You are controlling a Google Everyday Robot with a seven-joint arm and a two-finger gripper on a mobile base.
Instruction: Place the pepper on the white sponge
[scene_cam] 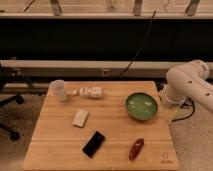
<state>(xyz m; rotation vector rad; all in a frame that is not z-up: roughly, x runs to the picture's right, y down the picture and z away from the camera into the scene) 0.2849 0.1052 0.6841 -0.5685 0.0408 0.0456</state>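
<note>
The pepper point(136, 148) is small, dark red and glossy, and lies on the wooden table point(55, 150) near the front right. The white sponge point(80, 118) is an off-white block lying left of centre, well apart from the pepper. A flat black phone point(93, 144) lies between them, nearer the front. My white arm point(192, 85) reaches in from the right. My gripper point(171, 114) hangs below it at the table's right edge, beside the green bowl point(142, 105), well behind the pepper and touching neither the pepper nor the sponge.
A white cup point(59, 89) stands at the back left. A white labelled bottle point(90, 92) lies on its side next to it. A black chair base point(10, 107) is at the left on the floor. A dark wall with cables runs behind.
</note>
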